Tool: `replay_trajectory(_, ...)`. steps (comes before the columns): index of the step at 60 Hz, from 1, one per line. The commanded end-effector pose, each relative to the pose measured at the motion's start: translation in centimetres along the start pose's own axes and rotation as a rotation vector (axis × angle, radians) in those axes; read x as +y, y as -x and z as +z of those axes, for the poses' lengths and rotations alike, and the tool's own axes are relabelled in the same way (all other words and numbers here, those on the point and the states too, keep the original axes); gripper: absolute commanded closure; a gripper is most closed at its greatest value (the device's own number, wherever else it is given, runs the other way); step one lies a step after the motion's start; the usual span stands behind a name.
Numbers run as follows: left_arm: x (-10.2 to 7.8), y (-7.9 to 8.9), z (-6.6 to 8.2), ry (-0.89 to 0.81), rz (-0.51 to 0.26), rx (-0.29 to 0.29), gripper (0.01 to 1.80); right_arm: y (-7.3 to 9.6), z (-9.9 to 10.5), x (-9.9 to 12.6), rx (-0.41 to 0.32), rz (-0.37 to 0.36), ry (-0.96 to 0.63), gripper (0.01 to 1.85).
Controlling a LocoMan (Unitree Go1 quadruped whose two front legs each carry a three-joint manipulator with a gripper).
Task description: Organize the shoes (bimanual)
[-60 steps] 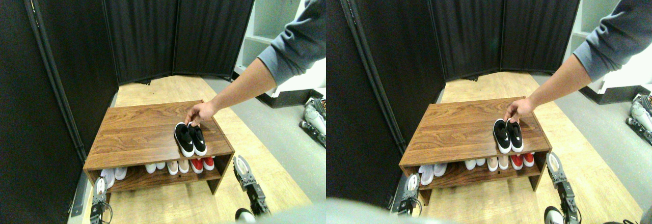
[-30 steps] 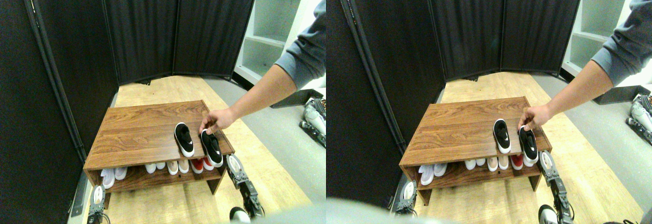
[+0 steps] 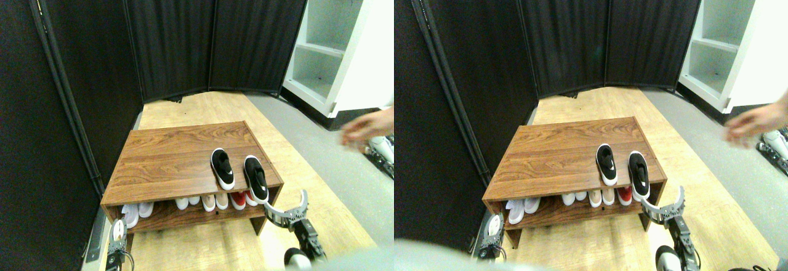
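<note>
Two black shoes with white soles lie on top of the wooden shoe rack (image 3: 166, 160), toes toward me. One shoe (image 3: 222, 169) sits near the middle right. The other shoe (image 3: 256, 178) lies at the right front corner, its toe over the edge, a small gap between the two. My right gripper (image 3: 285, 201) is open wide just below and right of that corner shoe, not touching it. My left gripper (image 3: 117, 229) is low at the rack's front left corner, beside the lower shelf.
The lower shelf holds several white shoes (image 3: 138, 210) and a red pair (image 3: 239, 199). A person's blurred hand (image 3: 368, 129) hovers at the right edge. Black folding screens (image 3: 172, 37) stand behind and to the left, and a white shelf unit (image 3: 332, 43) at back right.
The person set one black shoe apart at the right front corner, then drew the hand back to the right. My right gripper has opened wide.
</note>
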Motion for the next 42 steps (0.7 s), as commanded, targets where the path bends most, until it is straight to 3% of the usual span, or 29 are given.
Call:
replay_trajectory(1, -0.8, -0.3, -0.3, 0.028, -0.042, 0.006, 1.8, 0.0, -0.1, 0.8, 0.014, 0.039, 0.028, 0.2)
replay_trajectory(13, -0.7, -0.5, -0.4, 0.021, -0.045, 0.016, 1.8, -0.3, -1.4, -0.3, 0.068, 0.019, -0.044, 0.14)
replay_trajectory(24, -0.7, -0.3, -0.3, -0.01, -0.04, -0.011, 1.8, -1.0, -3.1, -2.4, 0.108, -0.026, -0.04, 0.12)
replay_trajectory(33, -0.7, -0.1, -0.1, -0.045, -0.044, -0.022, 1.8, -2.6, -3.7, -3.5, 0.13, -0.058, -0.132, 0.17)
replay_trajectory(42, -0.7, 0.2, 0.0, -0.019, -0.042, -0.032, 1.8, -4.5, -3.6, -4.1, 0.09, -0.089, -0.1, 0.21)
